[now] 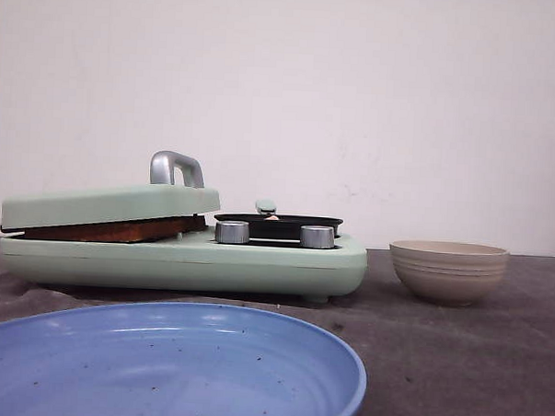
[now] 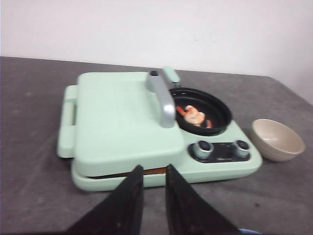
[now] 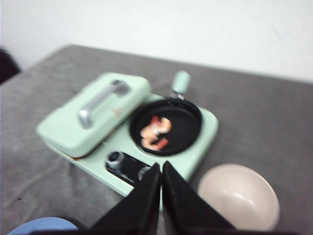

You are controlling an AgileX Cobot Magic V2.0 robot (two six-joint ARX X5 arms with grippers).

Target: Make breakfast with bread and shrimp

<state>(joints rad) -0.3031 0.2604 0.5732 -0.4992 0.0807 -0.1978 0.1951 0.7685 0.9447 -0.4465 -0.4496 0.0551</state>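
The bread (image 1: 111, 228) lies pressed under the closed lid (image 1: 112, 205) on the left half of the mint-green breakfast maker (image 1: 257, 262) (only its browned edge shows), with shrimp (image 2: 195, 116) in the small black pan (image 2: 217, 115) to its right. Left gripper (image 2: 152, 183) hovers near, fingers slightly apart and empty; right gripper (image 3: 161, 181) is pressed together, empty, above the knobs (image 3: 115, 157) beside the beige bowl (image 3: 239, 196).

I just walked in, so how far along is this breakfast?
Bread sits toasting under the closed green lid, and shrimp lie in the black pan. Neither gripper holds anything right now. Still left: serving, since the blue plate and beige bowl are empty.
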